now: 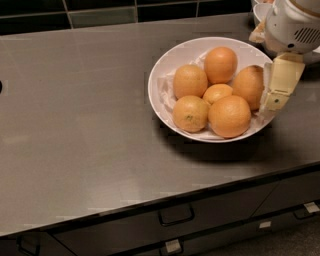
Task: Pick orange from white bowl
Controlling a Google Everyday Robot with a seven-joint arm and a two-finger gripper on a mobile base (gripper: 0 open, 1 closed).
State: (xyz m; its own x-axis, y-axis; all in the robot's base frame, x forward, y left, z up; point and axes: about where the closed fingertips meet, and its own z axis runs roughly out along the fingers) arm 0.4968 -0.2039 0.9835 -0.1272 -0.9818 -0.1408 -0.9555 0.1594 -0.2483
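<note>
The white bowl [165, 70] stands on the grey counter, right of centre, lined with crumpled white paper and holding several oranges. The orange [247, 85], large, slightly oval and plain, lies at the bowl's right side. A paler orange with a green speck [190, 113] and another large orange [229, 116] lie at the front, and a small yellower one [217, 93] in the middle. My gripper [271, 102] hangs over the bowl's right rim, right beside the orange and covering its right edge. It holds nothing that I can see.
A smaller white bowl [257, 11] stands at the back right, mostly hidden behind my white arm [292, 25]. The counter's front edge runs along the bottom, with drawers [176, 215] below it. A dark tiled wall closes the back.
</note>
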